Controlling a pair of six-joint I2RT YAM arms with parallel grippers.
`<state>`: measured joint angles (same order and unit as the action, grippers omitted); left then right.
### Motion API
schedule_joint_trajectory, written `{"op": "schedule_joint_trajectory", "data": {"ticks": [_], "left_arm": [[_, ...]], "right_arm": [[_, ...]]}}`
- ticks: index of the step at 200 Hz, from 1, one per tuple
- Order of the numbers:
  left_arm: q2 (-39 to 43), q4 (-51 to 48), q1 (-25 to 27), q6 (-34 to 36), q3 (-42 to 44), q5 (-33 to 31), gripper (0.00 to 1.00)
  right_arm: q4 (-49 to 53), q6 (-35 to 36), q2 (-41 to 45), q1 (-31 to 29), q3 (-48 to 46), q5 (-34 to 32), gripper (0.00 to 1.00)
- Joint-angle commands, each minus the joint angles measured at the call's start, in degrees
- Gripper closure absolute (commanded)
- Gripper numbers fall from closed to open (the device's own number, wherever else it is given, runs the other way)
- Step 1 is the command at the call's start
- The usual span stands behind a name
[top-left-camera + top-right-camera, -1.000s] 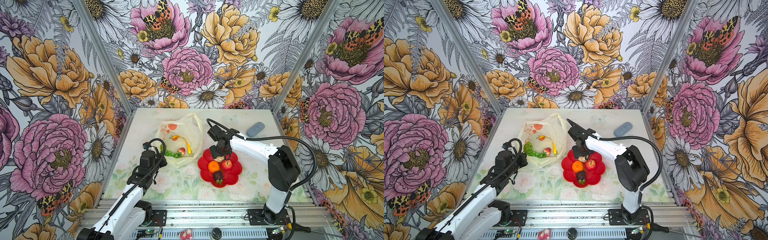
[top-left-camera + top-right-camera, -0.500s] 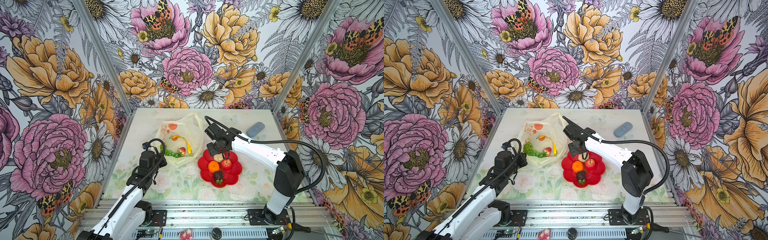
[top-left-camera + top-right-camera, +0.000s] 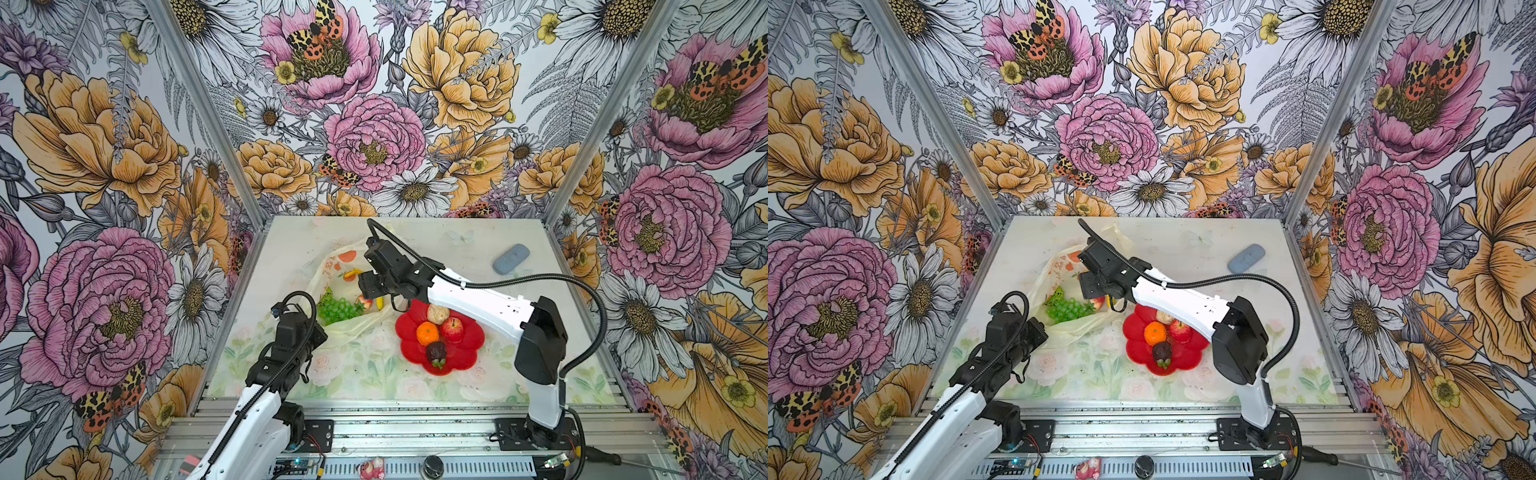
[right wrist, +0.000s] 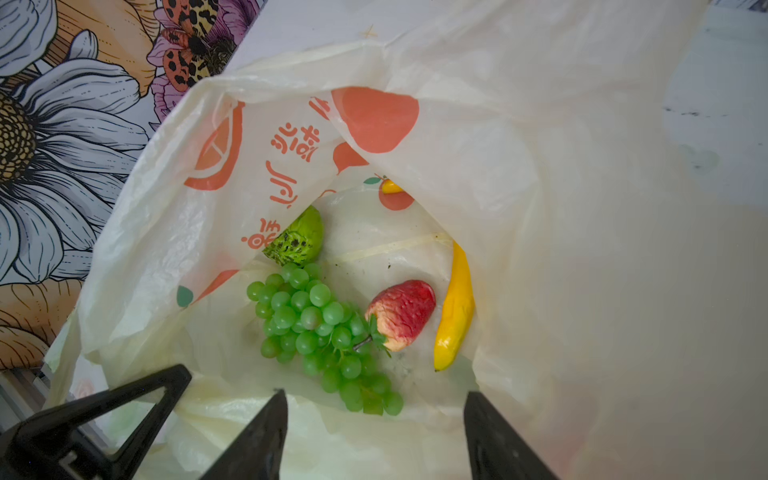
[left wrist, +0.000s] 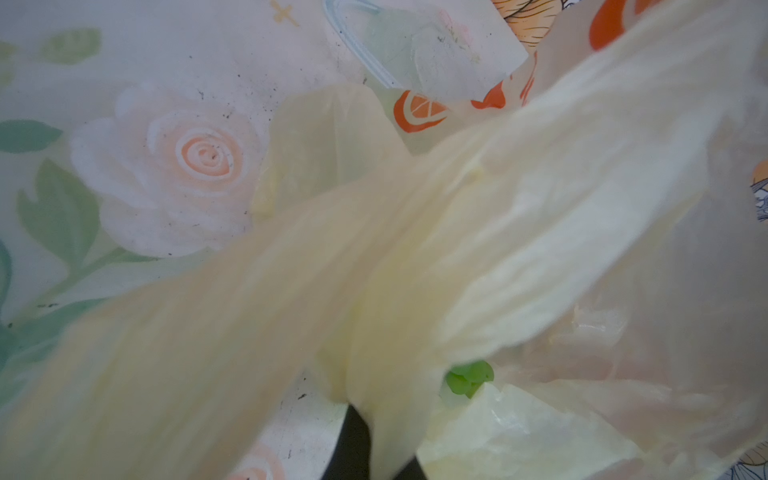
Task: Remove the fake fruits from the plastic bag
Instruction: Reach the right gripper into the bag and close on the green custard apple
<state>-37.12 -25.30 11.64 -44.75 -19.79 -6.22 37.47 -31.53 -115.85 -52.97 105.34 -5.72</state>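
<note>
Four fruits [image 4: 401, 318] show in bag [image 4: 137, 232]; grapes [image 4: 316, 328] dead ahead of my R jaws, apart; L jaws clamp bag.

Bright, even light; soft shadows; plastic bag [image 5: 457, 232] v. blurry in left wrist view.

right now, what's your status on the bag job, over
left gripper shut on plastic bag edge, right gripper open over its mouth. grapes, strawberry, banana, bumpy green fruit inside. no obstruction seen.
</note>
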Motion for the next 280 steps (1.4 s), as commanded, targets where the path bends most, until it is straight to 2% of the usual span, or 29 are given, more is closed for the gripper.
{"op": "schedule_joint_trajectory", "data": {"ticks": [1,47,106,154,187,201,280], "left_arm": [[1.3,-2.6,-1.4,-3.1,1.5,-0.3,1.0],[1.5,-2.7,-2.9,-2.1,0.6,0.8,1.0],[1.6,-2.7,-4.6,0.0,-1.1,2.7,1.0],[0.9,-2.6,-5.8,1.2,-2.8,3.9,1.0],[-0.7,-1.4,-7.5,2.3,-3.1,5.5,1.0],[-0.9,-0.7,-8.0,2.6,-3.1,6.6,1.0],[3.5,0.9,-6.9,2.6,-2.2,10.5,1.0]], "right_arm": [[-2.8,0.1,-6.1,-1.4,5.9,3.3,0.32],[-3.5,5.5,-18.1,-2.7,18.1,6.6,0.28],[-3.5,8.1,-29.2,-2.7,30.4,8.0,0.25],[-3.9,9.8,-30.5,-2.9,30.8,7.9,0.25],[-7.5,10.3,-28.6,-3.3,26.6,6.8,0.25],[-9.4,10.3,-28.2,-3.5,24.9,6.5,0.22],[-9.3,6.7,-36.6,-3.2,35.1,6.5,0.12]]}}
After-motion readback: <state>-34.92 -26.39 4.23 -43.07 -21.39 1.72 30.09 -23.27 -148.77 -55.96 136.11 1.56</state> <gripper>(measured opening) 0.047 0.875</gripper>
